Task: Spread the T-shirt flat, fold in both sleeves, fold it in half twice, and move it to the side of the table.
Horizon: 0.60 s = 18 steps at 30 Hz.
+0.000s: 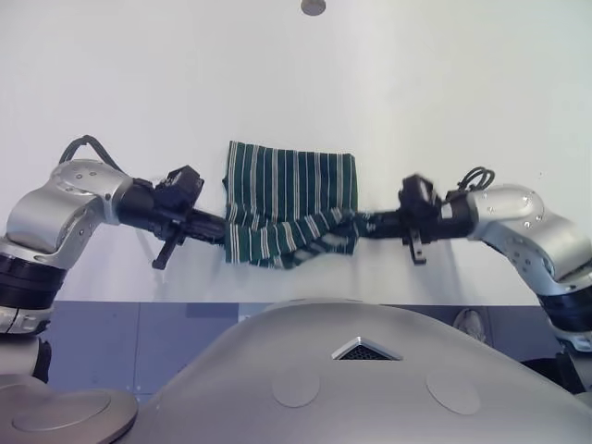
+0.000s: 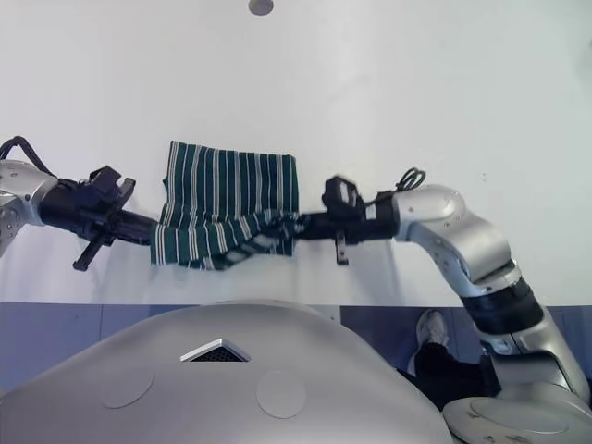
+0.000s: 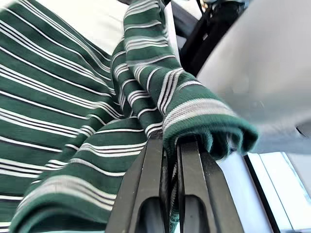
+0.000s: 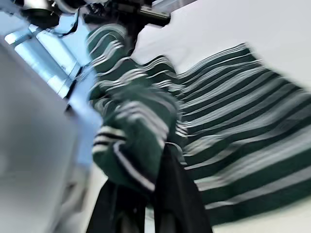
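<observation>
A green T-shirt with white stripes lies in the middle of the white table, its near part lifted and bunched. My left gripper is shut on the near left edge of the cloth; the left wrist view has its dark fingers pinching a striped fold. My right gripper is shut on the near right edge, and the right wrist view has cloth wrapped over its fingers. The far half of the T-shirt rests flat on the table.
A small round grey disc sits at the far edge of the table. Bare white table surface extends to both sides of the shirt and beyond it. The table's near edge runs just below my arms.
</observation>
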Each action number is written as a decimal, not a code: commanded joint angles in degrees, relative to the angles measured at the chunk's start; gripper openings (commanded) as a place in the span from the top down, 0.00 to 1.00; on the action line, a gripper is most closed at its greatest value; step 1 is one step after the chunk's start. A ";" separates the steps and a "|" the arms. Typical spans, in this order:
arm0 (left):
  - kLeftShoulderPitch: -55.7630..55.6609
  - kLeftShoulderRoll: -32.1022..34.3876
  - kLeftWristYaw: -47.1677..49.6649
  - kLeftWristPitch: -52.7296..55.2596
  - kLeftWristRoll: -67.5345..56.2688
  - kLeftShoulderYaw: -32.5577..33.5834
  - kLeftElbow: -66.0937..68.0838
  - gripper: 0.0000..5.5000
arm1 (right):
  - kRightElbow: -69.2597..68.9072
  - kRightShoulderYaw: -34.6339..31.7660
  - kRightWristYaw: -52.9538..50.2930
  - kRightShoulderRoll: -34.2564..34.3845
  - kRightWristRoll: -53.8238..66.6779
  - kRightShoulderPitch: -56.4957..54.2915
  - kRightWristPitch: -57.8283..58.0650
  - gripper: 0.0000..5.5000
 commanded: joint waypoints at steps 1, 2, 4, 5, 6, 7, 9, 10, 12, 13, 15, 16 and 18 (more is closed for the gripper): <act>-0.18 0.20 -1.03 -1.35 2.94 0.84 0.85 1.00 | -2.28 -0.31 -1.08 0.48 -0.16 -0.45 1.70 1.00; -0.90 -0.26 -0.98 -1.45 3.54 1.10 1.78 1.00 | -1.20 -1.35 -2.08 1.40 -0.08 -0.81 1.71 1.00; -2.88 -1.69 -0.10 0.13 2.68 2.62 2.96 1.00 | 1.56 -3.44 -4.20 3.49 0.16 -1.86 1.72 1.00; -4.24 -2.74 0.95 1.78 1.37 3.74 3.37 1.00 | 2.82 -4.40 -5.12 4.52 0.40 -2.39 1.88 1.00; -5.83 -4.01 2.66 3.80 0.30 4.80 4.20 1.00 | 4.02 -5.04 -5.69 5.26 0.27 -2.82 1.82 1.00; -7.52 -5.69 4.92 5.46 0.21 5.61 5.92 1.00 | 5.18 -5.44 -6.08 5.85 -0.24 -3.07 1.58 1.00; -10.20 -8.46 9.17 7.48 1.26 6.72 9.37 1.00 | 7.56 -5.94 -6.68 6.75 -1.33 -3.49 1.04 1.00; -10.89 -9.21 10.48 8.20 1.72 7.01 10.32 1.00 | 8.68 -6.17 -7.01 7.22 -1.78 -3.69 0.88 1.00; -11.19 -10.04 11.84 9.21 2.30 7.07 10.82 1.00 | 11.67 -6.45 -7.48 8.59 -2.40 -4.43 1.04 1.00; -10.87 -10.25 12.24 9.16 3.09 6.52 10.81 1.00 | 13.96 -6.04 -7.45 9.34 -3.09 -5.05 0.87 1.00; -10.08 -10.98 12.92 8.62 4.96 5.31 10.94 1.00 | 18.91 -4.99 -7.58 11.80 -4.70 -6.84 0.49 1.00; -9.51 -11.31 13.47 8.24 6.00 4.80 10.85 1.00 | 20.77 -4.56 -7.63 13.05 -5.27 -7.76 0.50 1.00; -8.80 -11.93 14.41 7.98 7.33 4.52 10.58 1.00 | 23.00 -4.31 -7.55 14.89 -6.10 -9.10 0.66 1.00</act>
